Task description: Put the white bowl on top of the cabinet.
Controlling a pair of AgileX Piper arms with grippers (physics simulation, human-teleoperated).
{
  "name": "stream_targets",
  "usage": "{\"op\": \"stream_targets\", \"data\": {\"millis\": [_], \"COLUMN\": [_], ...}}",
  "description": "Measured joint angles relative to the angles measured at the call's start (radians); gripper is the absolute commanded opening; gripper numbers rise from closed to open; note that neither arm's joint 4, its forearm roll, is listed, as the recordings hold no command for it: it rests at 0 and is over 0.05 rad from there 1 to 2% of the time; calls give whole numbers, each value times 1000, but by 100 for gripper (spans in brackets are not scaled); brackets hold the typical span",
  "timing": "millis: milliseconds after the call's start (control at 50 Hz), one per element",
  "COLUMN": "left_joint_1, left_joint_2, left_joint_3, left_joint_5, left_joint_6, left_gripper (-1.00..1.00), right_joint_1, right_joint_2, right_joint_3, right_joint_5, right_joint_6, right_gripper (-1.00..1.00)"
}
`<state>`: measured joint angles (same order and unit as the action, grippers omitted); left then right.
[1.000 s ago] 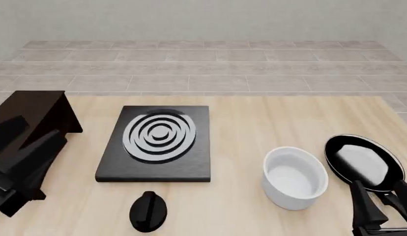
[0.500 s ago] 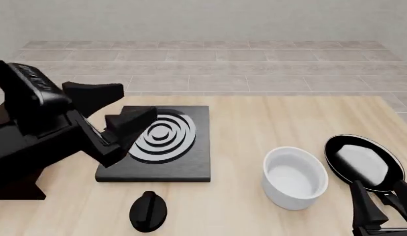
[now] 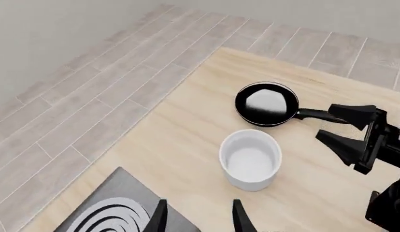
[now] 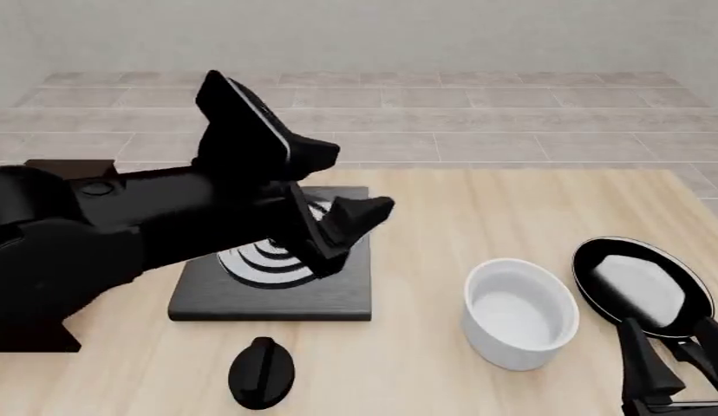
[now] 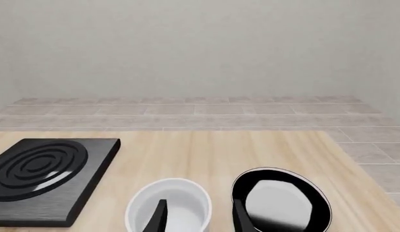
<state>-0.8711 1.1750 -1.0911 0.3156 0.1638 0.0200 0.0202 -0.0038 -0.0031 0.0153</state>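
Hovering above stove [image 4: 278,286]: left gripper [image 4: 336,212], jaws apart, empty. White bowl [image 4: 518,312] upright on counter [image 4: 452,217] beside pan [image 4: 642,286]. Right gripper [image 4: 671,368] low, jaws apart.

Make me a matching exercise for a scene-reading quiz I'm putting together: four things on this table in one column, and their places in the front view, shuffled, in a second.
Things:
1. white bowl
2. frying pan
3. stove
4. black knob

Places:
A. near edge, in front of the stove
B. far right
C. between stove and frying pan
D. partly hidden under the left arm

Pairs: 1-C, 2-B, 3-D, 4-A
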Motion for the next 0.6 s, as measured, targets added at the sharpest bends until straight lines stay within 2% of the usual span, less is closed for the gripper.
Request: {"op": "stream_targets", "data": {"millis": [380,600], "left_joint_1": [-93,-139], "left_joint_2": [226,318], "left_joint_3": [-158,-227], "left_joint_5": [69,111], "left_joint_6": [88,111], "left_gripper": [100,100], "right_joint_1": [0,0], "right_joint_2": [-8,-10], "right_joint_3": [0,0], "right_joint_5": [7,10], "right_joint_6": [0,0], "right_gripper": [100,100]}}
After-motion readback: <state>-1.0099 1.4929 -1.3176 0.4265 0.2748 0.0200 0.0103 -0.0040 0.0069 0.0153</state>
